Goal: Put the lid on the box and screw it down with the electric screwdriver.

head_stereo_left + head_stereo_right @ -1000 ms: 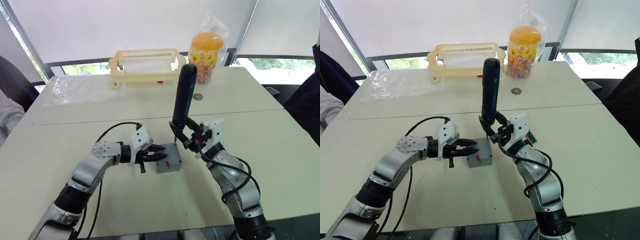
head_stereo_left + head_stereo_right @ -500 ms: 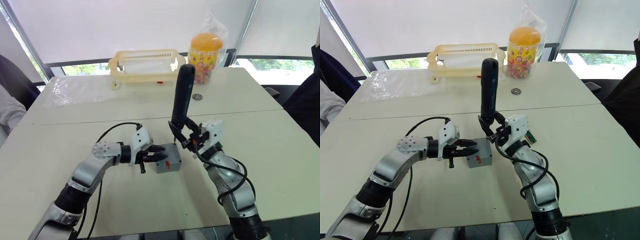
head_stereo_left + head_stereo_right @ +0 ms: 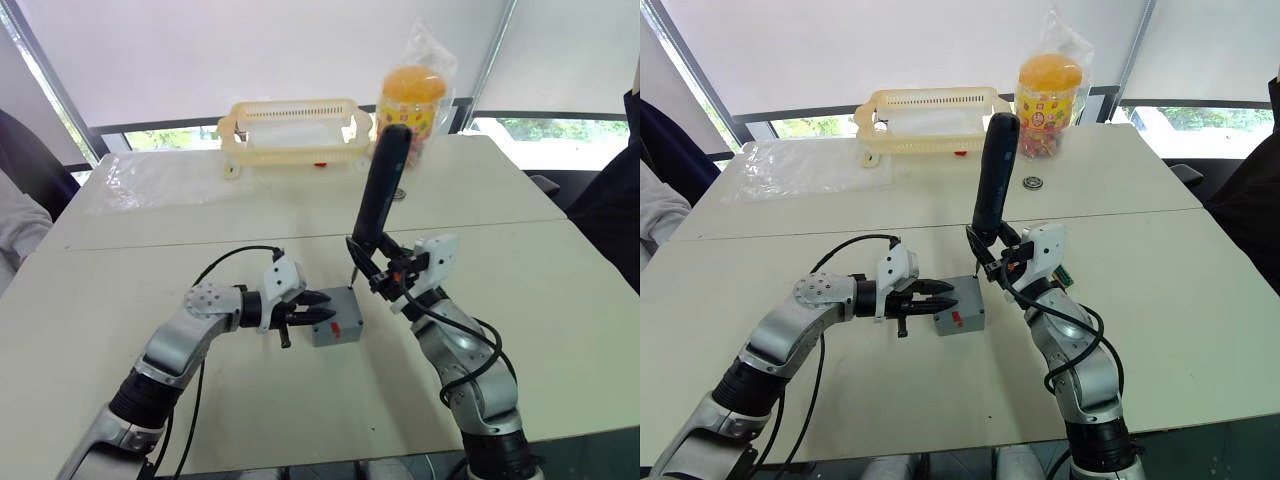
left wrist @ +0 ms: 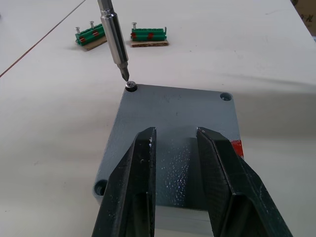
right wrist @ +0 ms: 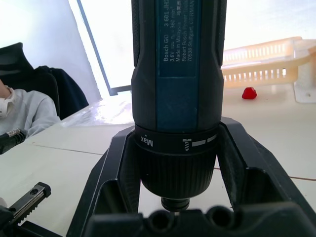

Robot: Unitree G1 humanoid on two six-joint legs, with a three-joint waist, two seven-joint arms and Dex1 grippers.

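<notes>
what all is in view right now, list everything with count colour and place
lid: 1, grey, on the box
box: 1, grey with red mark, table centre
screw: 1, silver, lid corner under the bit
electric screwdriver: 1, dark blue-black, tilted, in right hand
screw holders: 2, green, table beyond box
basket: 1, cream, far side
jar: 1, orange lid, in clear bag beside basket
plastic sheet: 1, clear, far left
left hand: black fingers open, over the lid
right hand: shut on screwdriver

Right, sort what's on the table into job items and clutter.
Job: lid on the box; electric screwdriver in the right gripper; left gripper; screw; green screw holders.
Clutter: basket, candy jar, plastic bag.
</notes>
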